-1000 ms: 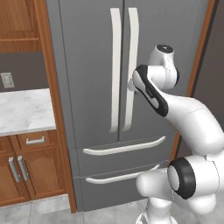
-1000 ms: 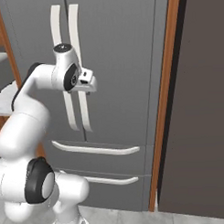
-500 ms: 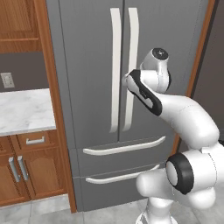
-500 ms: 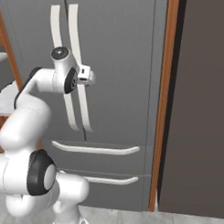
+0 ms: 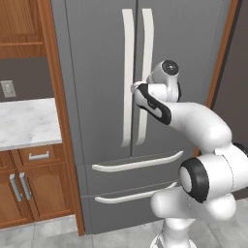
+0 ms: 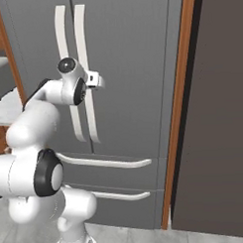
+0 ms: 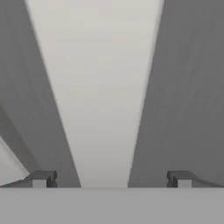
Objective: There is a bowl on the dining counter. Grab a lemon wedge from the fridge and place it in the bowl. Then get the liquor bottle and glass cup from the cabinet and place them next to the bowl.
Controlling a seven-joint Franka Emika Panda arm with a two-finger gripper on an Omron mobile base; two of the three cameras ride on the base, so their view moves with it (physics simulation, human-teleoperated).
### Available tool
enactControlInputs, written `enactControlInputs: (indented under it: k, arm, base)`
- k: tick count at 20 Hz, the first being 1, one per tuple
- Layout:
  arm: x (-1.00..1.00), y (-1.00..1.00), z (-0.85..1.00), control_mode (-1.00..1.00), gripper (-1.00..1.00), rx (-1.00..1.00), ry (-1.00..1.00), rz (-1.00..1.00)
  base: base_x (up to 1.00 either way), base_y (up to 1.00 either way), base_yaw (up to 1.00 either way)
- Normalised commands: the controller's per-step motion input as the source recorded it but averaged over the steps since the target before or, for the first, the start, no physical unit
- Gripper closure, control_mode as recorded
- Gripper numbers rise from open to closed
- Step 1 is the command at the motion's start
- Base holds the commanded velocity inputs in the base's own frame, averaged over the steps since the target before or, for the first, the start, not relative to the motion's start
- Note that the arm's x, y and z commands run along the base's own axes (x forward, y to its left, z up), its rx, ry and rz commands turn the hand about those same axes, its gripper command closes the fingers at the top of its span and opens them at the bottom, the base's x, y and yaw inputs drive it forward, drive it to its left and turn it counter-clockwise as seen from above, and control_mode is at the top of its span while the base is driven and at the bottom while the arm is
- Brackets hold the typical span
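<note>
The gripper [image 7: 111,179] stands wide open, its two dark fingertips [image 7: 41,178] set far apart with the fridge's right door handle [image 7: 96,100] running straight up between them, nothing clamped. In the hand view that pale handle fills the gap ahead of the gripper, broad at the far end and narrowing toward the tips, with grey door panel on either side of it. From the left base view the hand [image 5: 140,92] sits against the right door handle about midway down its length, and the left door handle [image 5: 127,77] lies just beside it on the gripper's left. The fridge [image 5: 97,58] itself, the container the lemon wedge is to come from, has both French doors shut, so its inside is hidden and I cannot tell what it holds. Below the gripper are the two lower drawers, each closed, the upper drawer handle [image 5: 138,162] and the lower drawer handle [image 5: 133,193] curving across them. Further to the gripper's left is a marble worktop [image 5: 24,121] over wooden cabinets [image 5: 29,189], their doors closed too. To the gripper's right runs a brown wooden trim [image 6: 177,111] next to a dark wall panel [image 6: 217,115].
</note>
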Motion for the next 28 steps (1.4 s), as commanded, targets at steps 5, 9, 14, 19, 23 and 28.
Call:
enactControlInputs:
  k: [5,9,14,19,23,28]
  arm:
    - [0.32,0.13,0.0,-1.0,-1.0,-0.01,-0.06,0.0]
    - [0.33,0.01,0.0,-1.0,-1.0,0.0,-0.04,0.0]
    - [0.41,0.0,0.0,-1.0,-1.0,0.0,-0.01,0.0]
    - [0.47,0.0,0.0,-1.0,-1.0,0.0,0.0,0.0]
    - [0.52,0.0,-0.01,-1.0,1.0,0.0,0.03,0.0]
    - [0.08,0.0,-0.08,-1.0,1.0,0.0,0.07,0.0]
  base:
    - [0.0,0.0,0.0]
    - [0.0,0.0,0.0]
    - [0.0,0.0,0.0]
    - [0.0,0.0,0.0]
    - [0.0,0.0,0.0]
    - [0.0,0.0,0.0]
